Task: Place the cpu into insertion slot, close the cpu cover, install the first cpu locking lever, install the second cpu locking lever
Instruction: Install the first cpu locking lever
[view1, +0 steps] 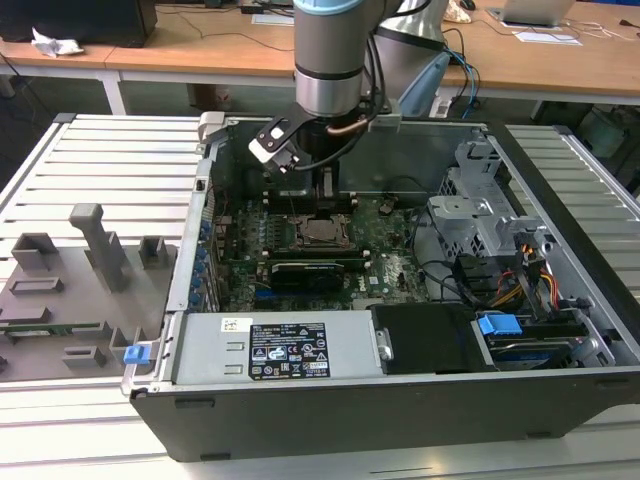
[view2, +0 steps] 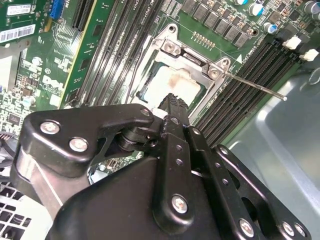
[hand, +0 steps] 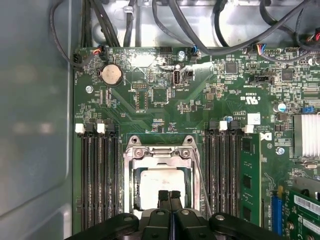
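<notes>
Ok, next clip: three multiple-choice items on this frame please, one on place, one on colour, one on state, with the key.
1. The gripper hangs over: A the cpu; B a keyboard; C a screwdriver.
2. The motherboard is: A red; B green; C white.
3. The gripper is: A wide open; B clamped on a cable; C shut.
A: the first wrist view shows it just above the cpu. B: the board is green in every view. C: its fingertips meet.
</notes>
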